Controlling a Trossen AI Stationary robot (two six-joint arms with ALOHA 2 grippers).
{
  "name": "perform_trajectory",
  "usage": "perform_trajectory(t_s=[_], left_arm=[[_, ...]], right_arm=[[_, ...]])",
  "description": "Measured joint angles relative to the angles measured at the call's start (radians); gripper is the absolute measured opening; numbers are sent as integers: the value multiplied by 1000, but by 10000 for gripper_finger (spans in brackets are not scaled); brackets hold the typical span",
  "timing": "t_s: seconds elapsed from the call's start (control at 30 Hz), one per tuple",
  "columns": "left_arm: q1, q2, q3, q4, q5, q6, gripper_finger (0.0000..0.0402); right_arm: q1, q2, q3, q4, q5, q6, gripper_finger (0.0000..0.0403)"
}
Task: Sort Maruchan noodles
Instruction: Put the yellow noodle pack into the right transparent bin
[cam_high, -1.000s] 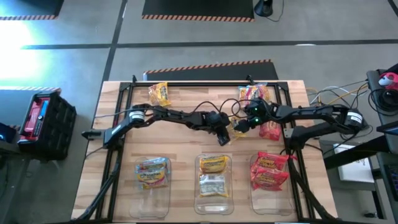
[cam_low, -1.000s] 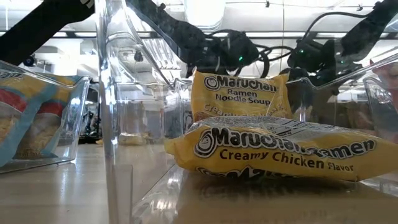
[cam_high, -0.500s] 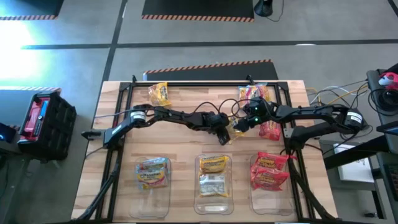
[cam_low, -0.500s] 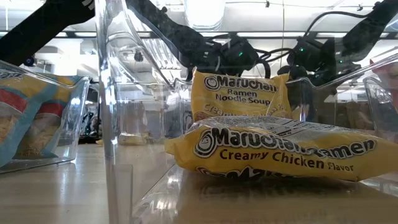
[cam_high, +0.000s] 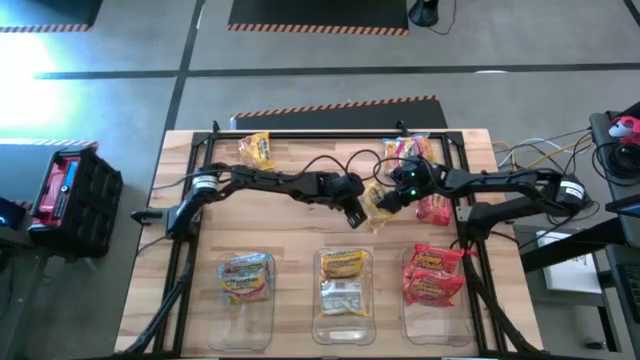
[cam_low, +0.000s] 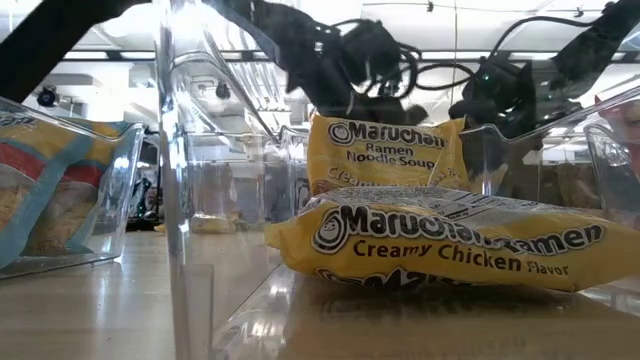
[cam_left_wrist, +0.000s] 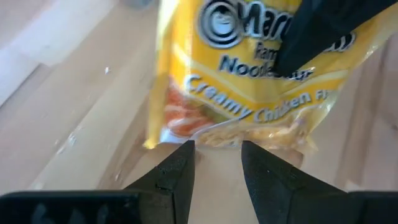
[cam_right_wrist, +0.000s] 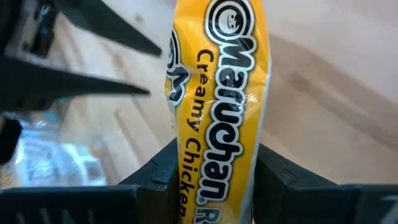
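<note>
A yellow Maruchan noodle packet (cam_high: 377, 199) is at the table's middle between my two grippers. My right gripper (cam_high: 389, 199) reaches in from the right and is shut on it. My left gripper (cam_high: 353, 212) stands just to the packet's left, its fingers a little apart with only bare wood showing between them (cam_left_wrist: 217, 152). The packet's lower edge (cam_left_wrist: 249, 140) lies right at those fingertips; whether they touch it I cannot tell. More packets lie loose at the far side: a yellow one (cam_high: 256, 150), a mixed pile (cam_high: 405, 150) and a red one (cam_high: 436, 208). My right gripper pinches the yellow packet near one end (cam_right_wrist: 217, 155) between its two fingers (cam_right_wrist: 163, 171). The fingers come from the table's right, slanting downward. The packet sticks out beyond the fingers along their line, printed face showing, toward my left gripper.
Three clear bins stand along the near edge: the left one (cam_high: 268, 300) holds blue-multicoloured packets, the middle one (cam_high: 322, 295) yellow ones, the right one (cam_high: 408, 310) red ones. A black frame (cam_high: 330, 133) borders the table's far side and both ends.
My right gripper has shut on the yellow packet without moving from its place. My left gripper has risen and drawn back a little toward the table's left, off the packet, with its finger gap unchanged.
</note>
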Motion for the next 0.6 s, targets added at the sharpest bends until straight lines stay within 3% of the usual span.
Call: perform_trajectory(t_s=[0.27,0.43,0.6], left_arm=[[-13,-205,-260,35,-30,-109,115],[-28,-366,-472,118,-92,-245,115],[-52,-461,-592,124,-214,-396,116]], right_arm=[[50,-56,25,-9,-85,6,120],[112,-110,103,-51,-84,10,120],[219,-123,231,-139,-13,-9,120]])
